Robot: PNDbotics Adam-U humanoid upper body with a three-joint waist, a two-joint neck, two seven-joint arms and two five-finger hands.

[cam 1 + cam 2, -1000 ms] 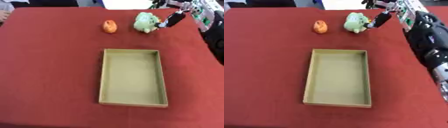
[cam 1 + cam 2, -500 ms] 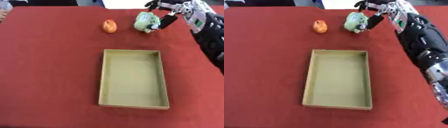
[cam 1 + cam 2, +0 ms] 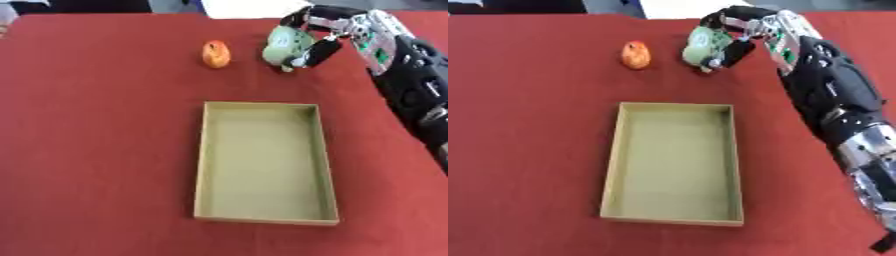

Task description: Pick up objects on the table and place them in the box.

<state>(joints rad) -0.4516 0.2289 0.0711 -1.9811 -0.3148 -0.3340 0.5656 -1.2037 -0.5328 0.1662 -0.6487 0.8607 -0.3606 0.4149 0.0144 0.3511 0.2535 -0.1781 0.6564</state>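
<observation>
Right hand (image 3: 325, 31) curls around the green toy (image 3: 284, 44) near the surface's (image 3: 96, 125) far edge, fingers and thumb enclosing it.

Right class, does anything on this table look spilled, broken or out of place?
Nothing stands out. The box sits flat and empty, the orange object rests alone, and the right hand curls round the green toy.

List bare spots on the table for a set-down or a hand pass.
Free: the box interior; red tablecloth left of and in front of it. Crowded: far edge, where the right hand curls round the green toy beside the orange toy.
</observation>
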